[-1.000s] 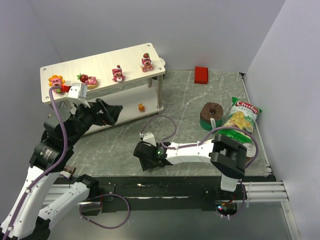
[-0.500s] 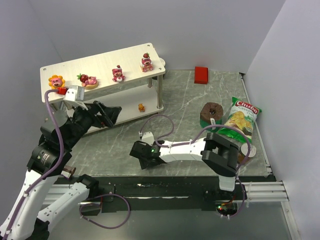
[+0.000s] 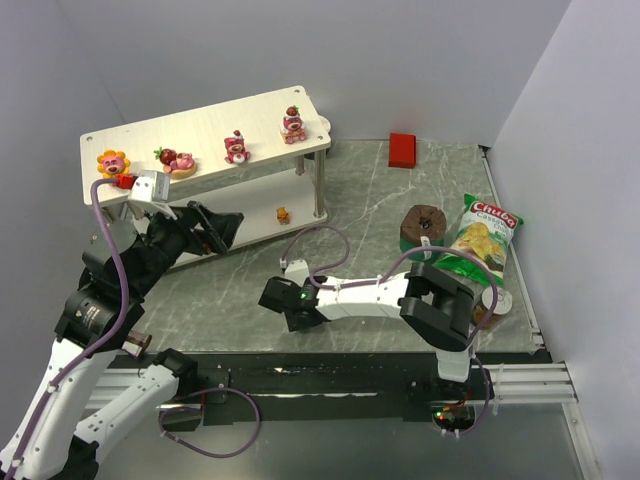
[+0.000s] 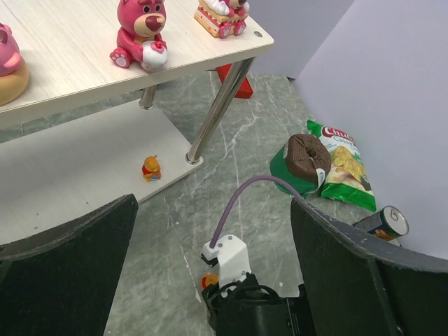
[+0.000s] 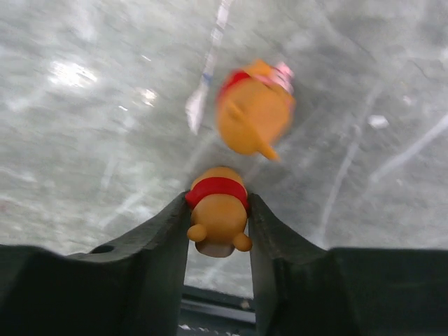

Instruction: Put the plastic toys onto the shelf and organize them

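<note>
On the grey marbled tabletop [image 3: 370, 200], nearer than the pale two-tier wooden shelf [image 3: 200, 135], a tiny orange plastic bear [image 5: 218, 222] is pinched at the very tips of the right gripper [image 5: 215, 204], so it could be squirted out when lifted; the left gripper [image 4: 213, 203] is held wide, empty.

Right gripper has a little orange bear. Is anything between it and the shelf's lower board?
A second orange bear lies on the table just ahead of the right gripper. The open left gripper hangs in front of the lower board, toward its left; the right end looks unobstructed.
</note>
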Tool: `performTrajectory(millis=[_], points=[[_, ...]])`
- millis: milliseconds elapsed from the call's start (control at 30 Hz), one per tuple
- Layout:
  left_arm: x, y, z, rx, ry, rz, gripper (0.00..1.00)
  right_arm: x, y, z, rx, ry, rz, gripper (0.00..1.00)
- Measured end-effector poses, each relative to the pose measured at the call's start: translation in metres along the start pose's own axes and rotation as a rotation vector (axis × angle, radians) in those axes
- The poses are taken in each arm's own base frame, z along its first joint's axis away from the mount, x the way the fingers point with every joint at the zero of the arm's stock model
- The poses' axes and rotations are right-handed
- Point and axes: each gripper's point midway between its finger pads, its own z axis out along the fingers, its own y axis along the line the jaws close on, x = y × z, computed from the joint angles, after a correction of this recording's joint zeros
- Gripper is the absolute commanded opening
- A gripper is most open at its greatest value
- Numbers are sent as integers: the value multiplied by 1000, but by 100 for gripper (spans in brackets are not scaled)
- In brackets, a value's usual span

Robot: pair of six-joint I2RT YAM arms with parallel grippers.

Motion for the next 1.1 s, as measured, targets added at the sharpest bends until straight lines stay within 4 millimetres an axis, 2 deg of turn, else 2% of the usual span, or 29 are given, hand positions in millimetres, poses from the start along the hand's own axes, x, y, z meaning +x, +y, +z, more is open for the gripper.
performTrajectory(millis=[33, 133, 333, 467, 600, 700, 800, 900, 1100], points=[[0, 0, 0, -1, 0, 0, 96, -2, 2, 1, -4, -3, -3, 24], [0, 1, 0, -3, -1, 0, 96, -5, 6, 2, -13, -8, -23, 14], [0, 1, 0, -4, -1, 4, 96, -10, 12, 2, -44, -26, -71, 10], [-1, 4, 0, -20, -8, 10, 96, -23, 25, -3, -91, -60, -106, 10], [-3, 7, 0, -39, -16, 23, 96, -50, 48, -20, -157, -121, -134, 9], [-7, 9, -1, -54, -25, 27, 96, -79, 71, -38, -217, -184, -153, 9], [-12, 10, -3, -62, -38, 29, 96, -106, 91, -46, -260, -234, -170, 10], [-15, 10, -4, -67, -46, 31, 96, -128, 99, -40, -270, -257, -178, 10], [-23, 9, -5, -73, -61, 53, 96, -172, 89, -4, -232, -264, -175, 10]])
